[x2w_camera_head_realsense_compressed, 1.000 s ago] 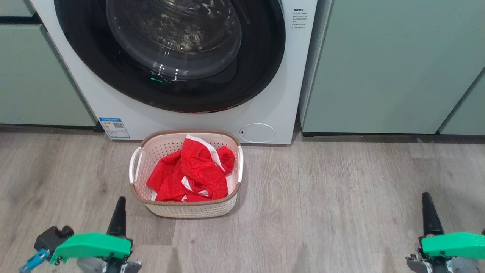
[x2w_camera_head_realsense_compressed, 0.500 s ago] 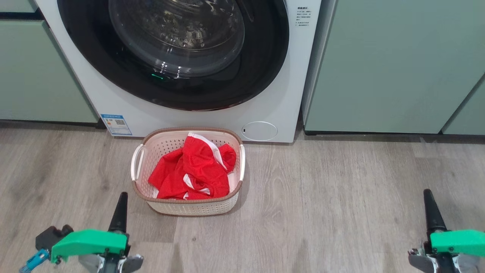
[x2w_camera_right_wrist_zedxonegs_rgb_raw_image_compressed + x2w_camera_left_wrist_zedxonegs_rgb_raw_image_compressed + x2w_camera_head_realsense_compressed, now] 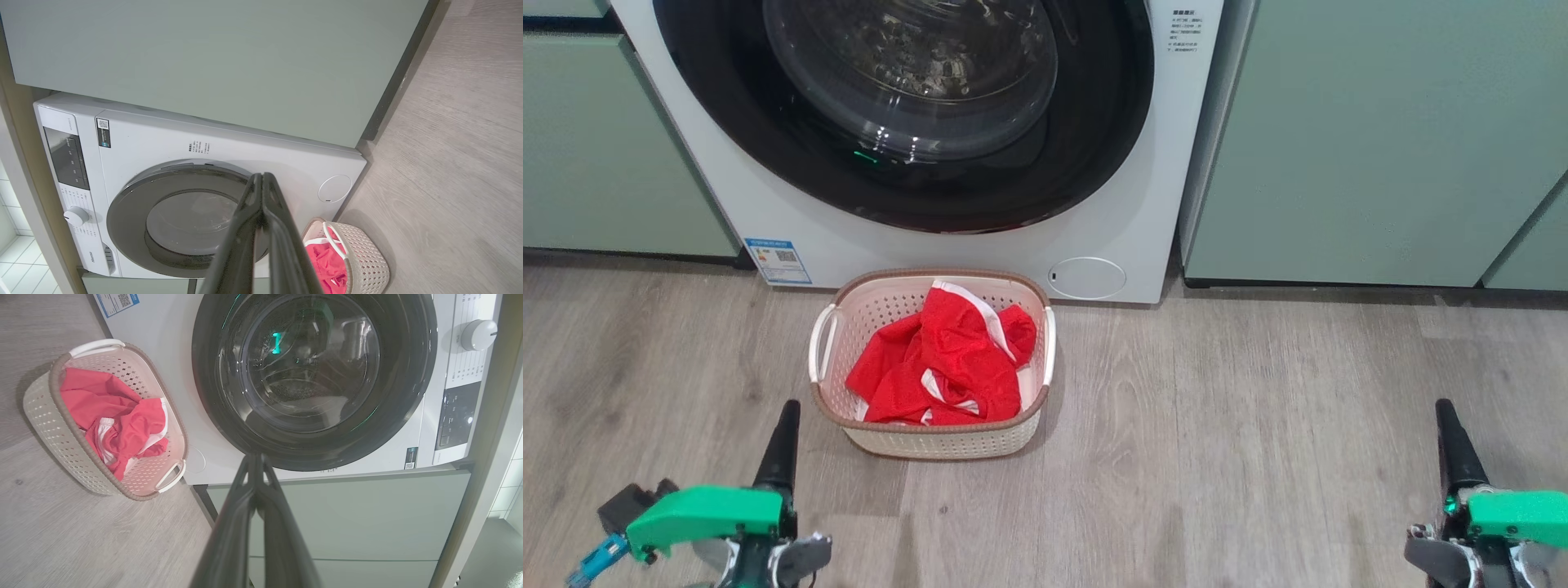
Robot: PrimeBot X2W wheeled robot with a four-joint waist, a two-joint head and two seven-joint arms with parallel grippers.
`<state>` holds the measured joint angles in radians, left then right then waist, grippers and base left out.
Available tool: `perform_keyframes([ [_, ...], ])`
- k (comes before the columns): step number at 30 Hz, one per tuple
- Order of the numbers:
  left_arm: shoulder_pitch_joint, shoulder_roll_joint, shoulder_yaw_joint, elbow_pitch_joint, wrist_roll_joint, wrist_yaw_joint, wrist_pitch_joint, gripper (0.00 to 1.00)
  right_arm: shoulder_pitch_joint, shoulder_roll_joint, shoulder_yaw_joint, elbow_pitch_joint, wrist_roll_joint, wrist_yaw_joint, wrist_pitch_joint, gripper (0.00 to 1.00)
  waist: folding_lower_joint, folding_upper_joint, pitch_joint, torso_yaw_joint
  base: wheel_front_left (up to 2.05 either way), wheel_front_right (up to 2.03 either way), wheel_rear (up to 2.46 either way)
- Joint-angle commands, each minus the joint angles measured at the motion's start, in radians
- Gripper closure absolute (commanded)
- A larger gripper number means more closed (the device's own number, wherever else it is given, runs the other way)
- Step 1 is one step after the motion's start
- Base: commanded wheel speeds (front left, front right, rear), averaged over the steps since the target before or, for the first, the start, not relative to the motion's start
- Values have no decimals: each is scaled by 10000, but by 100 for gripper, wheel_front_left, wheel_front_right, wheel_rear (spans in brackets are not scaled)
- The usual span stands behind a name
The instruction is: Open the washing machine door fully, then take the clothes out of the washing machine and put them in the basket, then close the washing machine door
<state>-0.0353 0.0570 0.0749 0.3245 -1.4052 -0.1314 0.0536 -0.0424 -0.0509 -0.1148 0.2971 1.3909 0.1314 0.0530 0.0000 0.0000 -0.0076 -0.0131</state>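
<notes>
Two grippers, both pinched tight with nothing in them. The left gripper [image 3: 789, 410] and right gripper [image 3: 1445, 408] hang low over the floor [image 3: 1258, 425], well back from the washing machine [image 3: 1111, 212], the left one in front of its left part, the right one out past its right side.

The floor is grey wood-look planks, pretty clean, running right up to the foot of the washing machine. The machine is built in between pale green cabinets [image 3: 1364, 139] on both sides. In the left wrist view some pale tiles [image 3: 506, 486] show past its top end, beyond the white knob [image 3: 478, 334].

The washing machine door [image 3: 1094, 122] is shut flat against the front, glossy black with the glass bowl in the middle.

The basket [image 3: 947, 441] sits on the floor right at the foot of the washing machine, under the door, between the blue sticker [image 3: 778, 260] and the round service flap [image 3: 1086, 278]. The clothes [image 3: 939, 363] are bunched up inside it, red with white trim.
</notes>
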Motion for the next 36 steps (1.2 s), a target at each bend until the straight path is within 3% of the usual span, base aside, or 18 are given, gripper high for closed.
perform_keyframes([
  [1, -627, 34, 299, -423, -306, 6, 98, 100, -526, -14, 109, -398, 327, -6, 103, 100, 0, 0, 10, 12, 0, 0, 0],
  [18, -727, -68, 392, -794, -2025, 8, 597, 100, -655, 7, 7, -523, 2168, -7, 603, 100, 0, 0, 106, 130, 0, 0, 0],
  [36, -727, -68, 391, -795, -2032, 8, 598, 100, -655, 7, 7, -523, 2176, -7, 604, 100, 0, 0, 107, 131, 0, 0, 0],
])
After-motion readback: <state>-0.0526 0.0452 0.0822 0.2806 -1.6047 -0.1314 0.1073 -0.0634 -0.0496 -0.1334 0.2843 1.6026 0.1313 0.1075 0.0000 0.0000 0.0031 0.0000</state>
